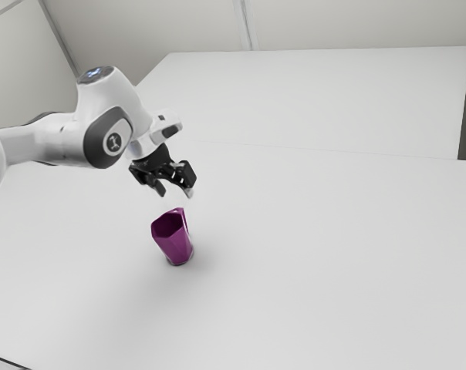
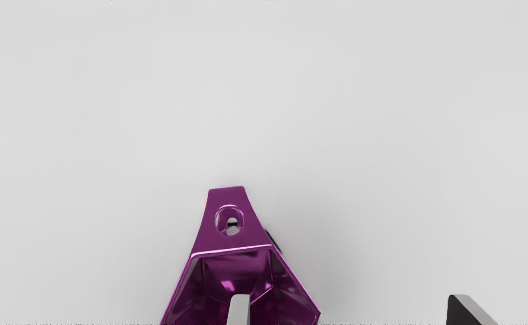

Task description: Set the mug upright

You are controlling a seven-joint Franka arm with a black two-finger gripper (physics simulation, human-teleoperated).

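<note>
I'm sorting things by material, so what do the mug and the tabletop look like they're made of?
Mug: probably glossy metal or lacquered plastic, given its sharp, bright highlights.
Tabletop: perhaps matte laminate, smooth and pale, with only soft shading.

no readable text, emblems [image 1: 114, 142] on arm [image 1: 55, 146] (illegible)

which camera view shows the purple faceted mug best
The exterior view: it shows the purple faceted mug whole, from open rim to base. The wrist view looks into its mouth and shows the part with a hole through it, but the picture's edge cuts the mug off and one grey gripper finger covers some of the inside.
</note>
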